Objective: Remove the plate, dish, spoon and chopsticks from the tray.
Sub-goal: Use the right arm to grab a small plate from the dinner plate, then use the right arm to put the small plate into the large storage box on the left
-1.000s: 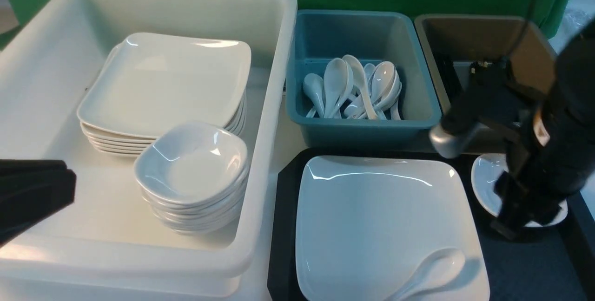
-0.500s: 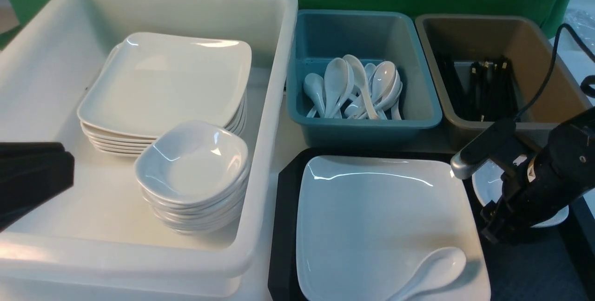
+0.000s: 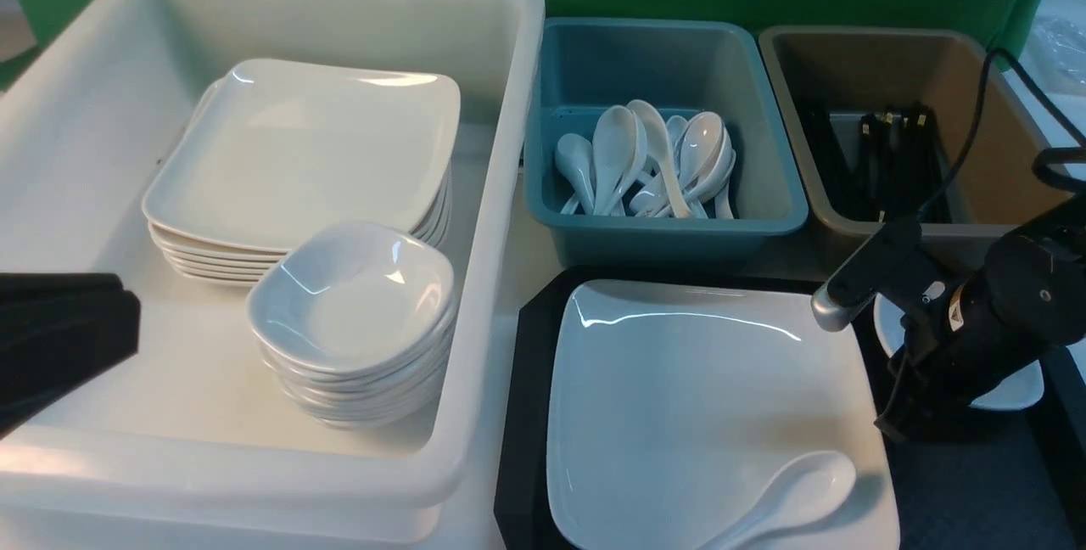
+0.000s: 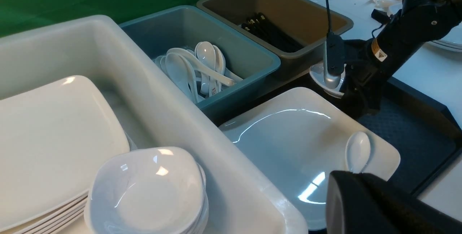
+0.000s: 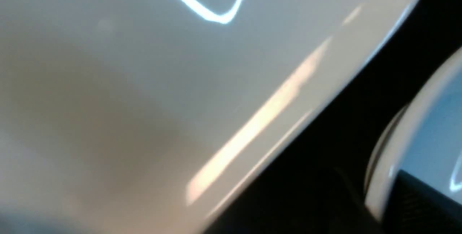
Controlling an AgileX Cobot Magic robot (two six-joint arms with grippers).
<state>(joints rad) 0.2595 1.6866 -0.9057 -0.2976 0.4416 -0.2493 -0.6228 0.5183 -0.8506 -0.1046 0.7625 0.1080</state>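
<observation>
Low over the black tray [image 3: 959, 491], the right gripper [image 3: 889, 428], jaws impossible to read, hangs between the small dish [image 3: 1014, 393] and the square plate [image 3: 696, 397] carrying the spoon [image 3: 789, 495], seemingly after the dish's rim; the left gripper [image 3: 119, 329] waits aside, jaws pressed together.

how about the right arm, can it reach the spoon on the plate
Probably yes: the spoon lies uncovered on the plate's near corner, and the right gripper hangs beside that plate, nothing between.

Big white square plate [image 3: 704, 397] flat on black tray [image 3: 519, 448], lower centre-right. White soup spoon [image 3: 789, 495] on plate's lower-right corner, bowl up. Small white dish [image 3: 1018, 389] on tray, right edge, partly hidden. Black chopsticks [image 3: 891, 159] bundled, upper right.
</observation>
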